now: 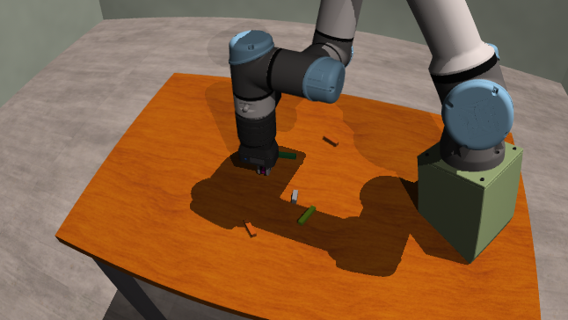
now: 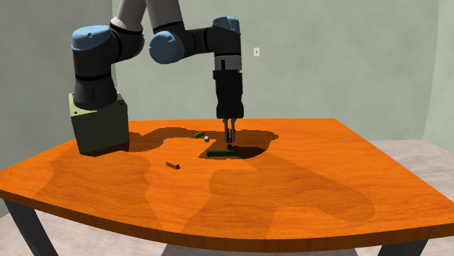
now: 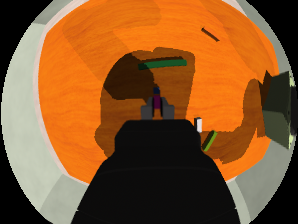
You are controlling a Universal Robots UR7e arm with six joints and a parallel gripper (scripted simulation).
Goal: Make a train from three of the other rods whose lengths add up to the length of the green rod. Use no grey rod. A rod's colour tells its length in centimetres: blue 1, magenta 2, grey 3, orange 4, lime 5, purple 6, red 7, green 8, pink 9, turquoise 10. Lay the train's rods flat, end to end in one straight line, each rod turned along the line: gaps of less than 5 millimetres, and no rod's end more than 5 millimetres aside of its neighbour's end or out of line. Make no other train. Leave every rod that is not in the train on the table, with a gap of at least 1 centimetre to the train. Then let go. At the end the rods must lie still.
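Note:
My gripper [image 1: 264, 171] [image 2: 230, 141] [image 3: 157, 103] is shut on the magenta rod [image 1: 263, 170] [image 2: 229, 140] [image 3: 157, 101], low at the table; whether the rod touches it I cannot tell. The blue rod [image 2: 229, 146] [image 3: 156, 90] lies just beyond the magenta rod's end, towards the green rod; a gap cannot be judged. It is hidden in the top view. The green rod [image 1: 287, 155] [image 2: 222, 153] [image 3: 162, 64] lies flat. One orange rod [image 1: 250, 229] lies at the front in the top view, another [image 1: 331, 141] [image 2: 172, 165] [image 3: 210, 35] beyond the green rod. The lime rod [image 1: 307, 214] [image 2: 199, 134] [image 3: 210, 141] lies slanted.
The grey rod [image 1: 294, 196] [image 2: 206, 139] [image 3: 198, 125] lies between the gripper and the lime rod. The robot's green base block [image 1: 457, 211] [image 2: 102, 135] stands at one side of the table [image 1: 145, 132] [image 2: 316, 183]. The arm's shadow covers the area around the gripper.

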